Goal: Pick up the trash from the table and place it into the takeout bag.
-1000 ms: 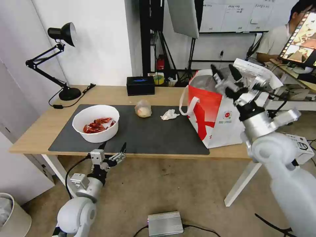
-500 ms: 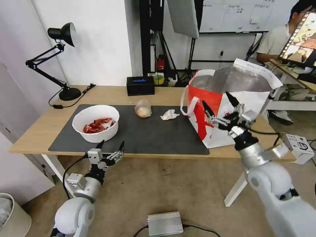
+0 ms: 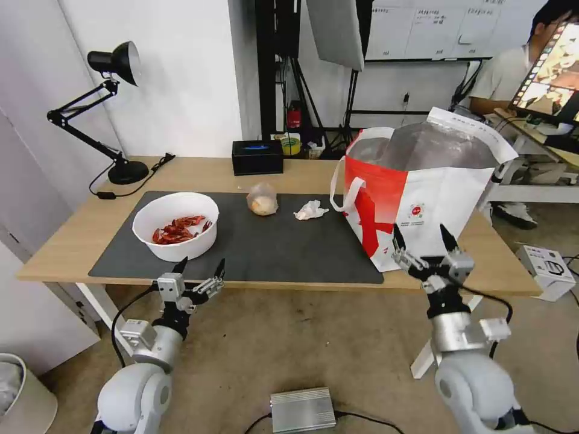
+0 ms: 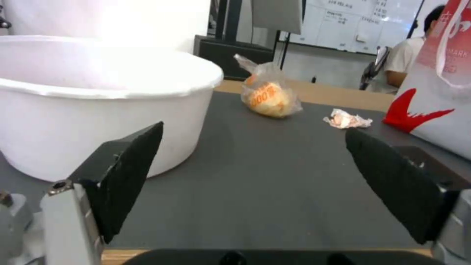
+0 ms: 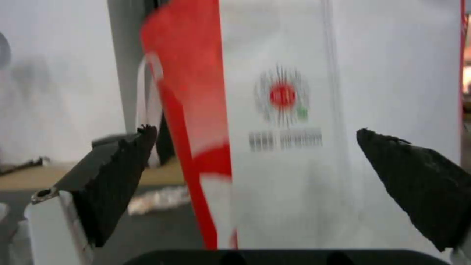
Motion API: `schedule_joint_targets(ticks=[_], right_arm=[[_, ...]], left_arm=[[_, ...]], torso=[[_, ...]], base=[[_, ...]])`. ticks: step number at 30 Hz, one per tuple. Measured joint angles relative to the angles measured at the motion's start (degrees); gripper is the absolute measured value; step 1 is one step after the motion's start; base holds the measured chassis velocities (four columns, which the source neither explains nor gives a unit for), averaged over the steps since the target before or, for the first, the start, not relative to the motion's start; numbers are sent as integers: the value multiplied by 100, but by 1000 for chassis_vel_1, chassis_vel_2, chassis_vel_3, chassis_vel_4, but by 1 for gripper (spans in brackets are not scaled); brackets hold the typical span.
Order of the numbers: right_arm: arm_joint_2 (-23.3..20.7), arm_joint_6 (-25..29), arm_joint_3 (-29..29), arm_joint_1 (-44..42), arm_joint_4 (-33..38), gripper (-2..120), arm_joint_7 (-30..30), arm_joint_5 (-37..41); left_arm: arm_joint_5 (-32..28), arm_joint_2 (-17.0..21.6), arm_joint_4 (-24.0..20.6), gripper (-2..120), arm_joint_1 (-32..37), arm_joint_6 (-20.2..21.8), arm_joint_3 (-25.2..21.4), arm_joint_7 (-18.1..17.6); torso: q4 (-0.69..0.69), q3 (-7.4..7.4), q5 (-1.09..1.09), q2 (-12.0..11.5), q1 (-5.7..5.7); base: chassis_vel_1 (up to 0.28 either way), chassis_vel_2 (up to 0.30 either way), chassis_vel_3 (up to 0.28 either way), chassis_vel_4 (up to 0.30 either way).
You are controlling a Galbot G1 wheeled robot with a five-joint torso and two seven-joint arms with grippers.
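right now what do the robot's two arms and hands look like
Both arms are glossy white shells with silver metal wrist sections. The left hand and right hand each have silver bodies and two black, pointed, ridged fingers. A black cable loops beside each wrist.

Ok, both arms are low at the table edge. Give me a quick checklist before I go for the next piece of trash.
1. Left gripper open and empty: ok.
2. Right gripper open and empty: ok.
3. Takeout bag upright with its mouth open: ok.
4. Trash on the dark mat, unobstructed: white bowl, small clear bag, crumpled tissue: ok.
5. Clamshell tray already in the bag: cannot tell, the bag's interior is hidden.
6. Right gripper clear of the bag's front: cannot tell, it sits close before the panel.
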Motion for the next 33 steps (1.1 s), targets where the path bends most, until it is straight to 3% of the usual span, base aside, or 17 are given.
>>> schedule_joint_targets(ticks=[20,33], right_arm=[[320,54,-1020,-251,-205,100,244,-468],[353,47,-1068,-232,-247,100,227,-487]], left_arm=[[384,-70,-59,100,193,-75,-252,95],[363,-87,18,100,127,-74,-234,97]], torso=[[1,0,1,0,0],[0,0,1,0,0]], base=[[0,0,0,0],[0,0,0,0]])
